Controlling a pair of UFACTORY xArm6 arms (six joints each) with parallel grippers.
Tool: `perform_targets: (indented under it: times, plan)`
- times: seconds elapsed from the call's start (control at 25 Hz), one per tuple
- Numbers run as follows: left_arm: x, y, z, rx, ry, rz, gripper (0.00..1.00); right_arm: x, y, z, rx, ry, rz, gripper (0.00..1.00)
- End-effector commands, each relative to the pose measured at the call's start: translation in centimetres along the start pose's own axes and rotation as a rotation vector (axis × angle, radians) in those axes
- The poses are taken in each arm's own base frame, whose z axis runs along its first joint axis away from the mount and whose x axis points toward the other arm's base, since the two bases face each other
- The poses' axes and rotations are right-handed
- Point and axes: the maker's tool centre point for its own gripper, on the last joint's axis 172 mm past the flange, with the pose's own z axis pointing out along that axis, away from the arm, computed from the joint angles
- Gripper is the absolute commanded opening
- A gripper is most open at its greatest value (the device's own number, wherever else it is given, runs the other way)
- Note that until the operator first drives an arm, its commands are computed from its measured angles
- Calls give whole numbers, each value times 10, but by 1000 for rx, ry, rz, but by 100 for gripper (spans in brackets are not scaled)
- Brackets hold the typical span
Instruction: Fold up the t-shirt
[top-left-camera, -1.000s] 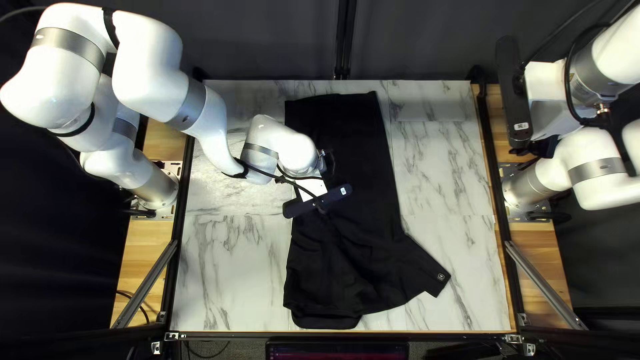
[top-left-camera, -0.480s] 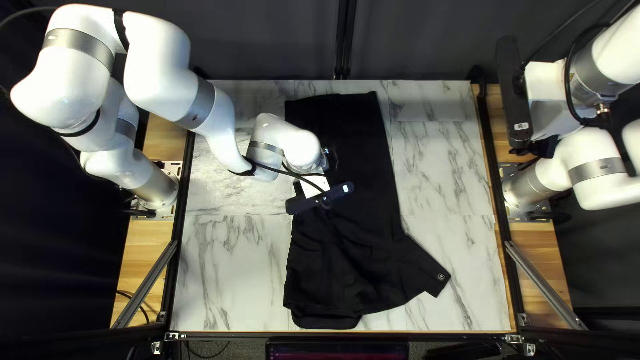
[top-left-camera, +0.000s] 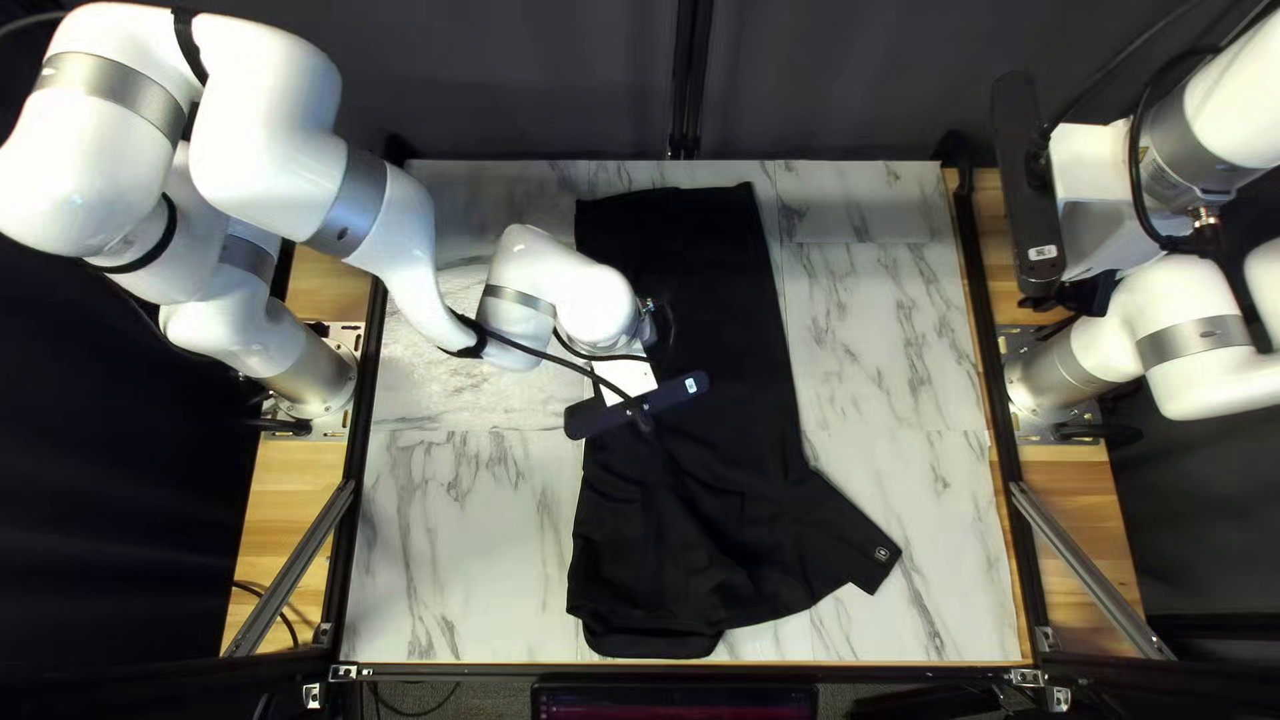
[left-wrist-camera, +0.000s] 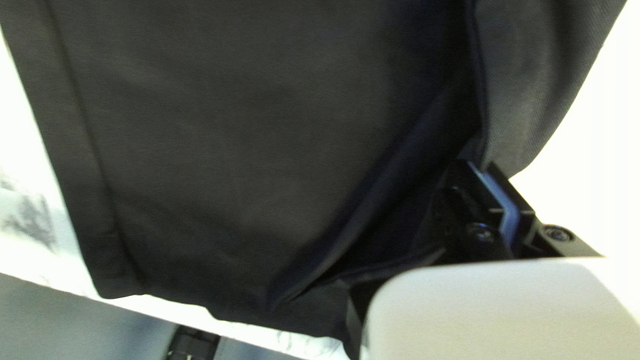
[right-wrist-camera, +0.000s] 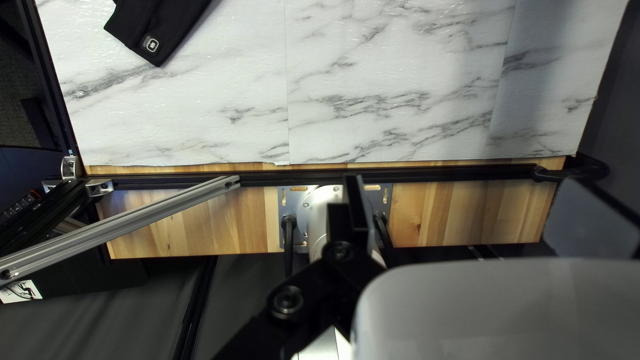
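A black t-shirt [top-left-camera: 700,400] lies lengthwise down the middle of the marble table [top-left-camera: 900,350], rumpled at its near end. One sleeve with a small label [top-left-camera: 881,553] sticks out to the near right. My left gripper [top-left-camera: 635,400] is over the shirt's left edge, halfway along it. In the left wrist view the black cloth [left-wrist-camera: 250,150] drapes over the gripper, a fold runs into its shut jaws, and one finger [left-wrist-camera: 492,200] shows. My right gripper [top-left-camera: 1050,285] hangs off the table's right side, open and empty. The sleeve's corner [right-wrist-camera: 150,30] shows ahead of it.
Bare marble lies on both sides of the shirt. A wooden strip [top-left-camera: 1060,450] and black frame rails [top-left-camera: 1000,400] border the table at the right. My right arm's base plate [right-wrist-camera: 340,200] sits under the right gripper.
My left arm's upper joints swung right and back left. Its gripper stayed at the shirt's left edge. The far left edge of the shirt shifted slightly right.
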Motion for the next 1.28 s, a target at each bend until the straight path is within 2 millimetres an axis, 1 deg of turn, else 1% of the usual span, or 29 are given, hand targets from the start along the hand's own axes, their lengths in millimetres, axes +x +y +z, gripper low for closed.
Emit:
perform_targets:
  times: [0.04,0.12,0.24,0.4,0.52,0.56,0.6,0.64,0.68,0.72,0.76,0.84,0.96,1.0,1.16,1.2,1.28]
  plan:
    - [2,-26,10,9,0,20,3,0,0,0,0,0,0,100]
    - [7,-38,17,9,4,32,3,0,0,0,0,0,0,100]
    - [13,-48,27,4,7,52,3,0,0,0,0,0,0,100]
    - [16,-47,41,-9,14,65,4,0,0,0,0,0,0,100]
    - [18,-45,45,-17,19,71,6,0,0,0,0,0,0,100]
    - [19,-45,45,-19,19,73,23,0,0,0,0,0,0,100]
    - [20,-45,47,-22,21,76,59,0,0,0,0,0,0,100]
    - [20,-45,47,-24,22,79,84,0,0,0,0,0,0,100]
    - [20,-44,48,-26,24,80,93,0,0,0,0,0,0,100]
    - [20,-45,49,-28,25,80,98,0,0,0,0,0,0,100]
    - [20,-45,49,-29,26,80,100,0,0,0,0,0,0,100]
    - [16,-45,43,-26,28,74,100,0,0,0,0,0,0,100]
    - [9,-42,29,-15,28,62,100,0,0,0,0,0,0,100]
    - [3,-42,23,-8,25,55,100,0,0,0,0,0,0,100]
    - [-20,-40,13,6,13,37,100,0,0,0,0,0,0,100]
    - [-32,-40,10,10,11,35,100,0,0,0,0,0,0,100]
    - [-48,-41,4,16,9,38,100,0,0,0,0,0,0,100]
